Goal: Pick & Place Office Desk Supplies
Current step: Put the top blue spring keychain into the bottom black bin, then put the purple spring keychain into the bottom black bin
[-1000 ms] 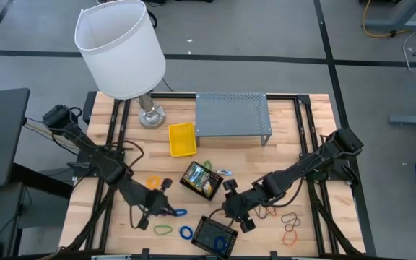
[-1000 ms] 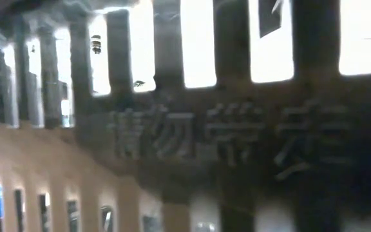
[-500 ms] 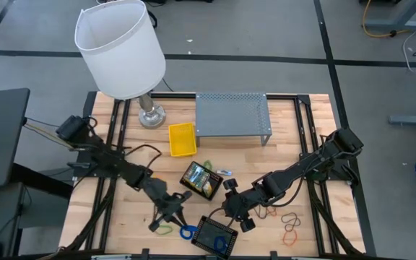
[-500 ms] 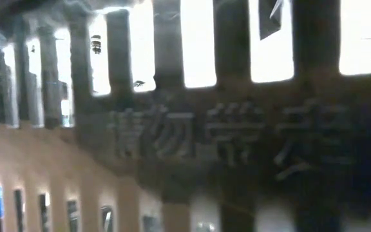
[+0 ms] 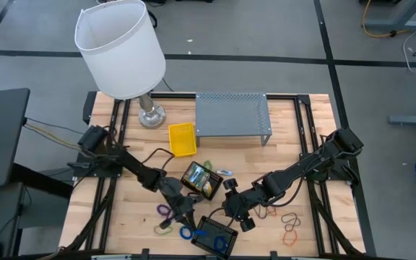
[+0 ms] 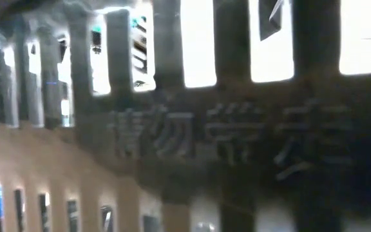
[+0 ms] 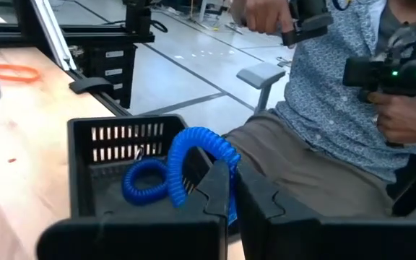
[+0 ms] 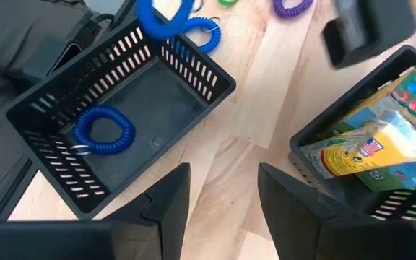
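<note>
So far you have one blue coil (image 8: 104,130) in the black basket (image 8: 193,65), your shut left gripper (image 7: 226,189) holds another above it, right gripper (image 8: 222,191) open and empty, bands (image 5: 290,225) waiting at four o'clock.

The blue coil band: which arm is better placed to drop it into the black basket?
Left. The left gripper is shut on the blue coil band just at the black basket, which already contains one blue coil. The right gripper hovers open nearby, holding nothing.
</note>
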Motion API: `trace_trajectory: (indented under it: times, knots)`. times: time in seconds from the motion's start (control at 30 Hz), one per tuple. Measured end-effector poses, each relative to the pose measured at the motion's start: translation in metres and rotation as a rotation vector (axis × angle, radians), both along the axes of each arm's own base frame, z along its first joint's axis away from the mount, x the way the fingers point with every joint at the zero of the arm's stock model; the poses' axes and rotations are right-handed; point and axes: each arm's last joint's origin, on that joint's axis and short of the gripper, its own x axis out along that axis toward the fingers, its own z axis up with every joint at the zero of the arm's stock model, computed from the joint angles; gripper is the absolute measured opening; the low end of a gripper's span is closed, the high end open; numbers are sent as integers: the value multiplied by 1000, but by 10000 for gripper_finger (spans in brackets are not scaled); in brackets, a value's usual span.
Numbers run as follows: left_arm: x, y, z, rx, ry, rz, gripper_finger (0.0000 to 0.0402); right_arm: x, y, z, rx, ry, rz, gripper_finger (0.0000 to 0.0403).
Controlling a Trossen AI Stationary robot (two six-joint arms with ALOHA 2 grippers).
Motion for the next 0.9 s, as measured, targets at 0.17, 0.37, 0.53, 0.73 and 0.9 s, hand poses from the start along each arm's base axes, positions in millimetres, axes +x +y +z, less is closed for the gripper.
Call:
trace_trajectory:
  times: [0.17,0.37,0.53,0.73,0.9]
  knots:
    - [15,-4,-6,-10,12,-43,9,0,0,0,-3,-1,3,169]
    - [19,0,-8,-19,49,-15,69,0,-1,0,-1,7,-3,169]
    - [20,1,-10,-15,76,27,129,-1,-1,-1,-7,19,-3,169]
    - [20,2,-8,11,51,39,189,-1,-1,-1,-7,21,-3,169]
    - [15,4,2,34,61,45,197,-2,-1,-1,-7,24,-4,169]
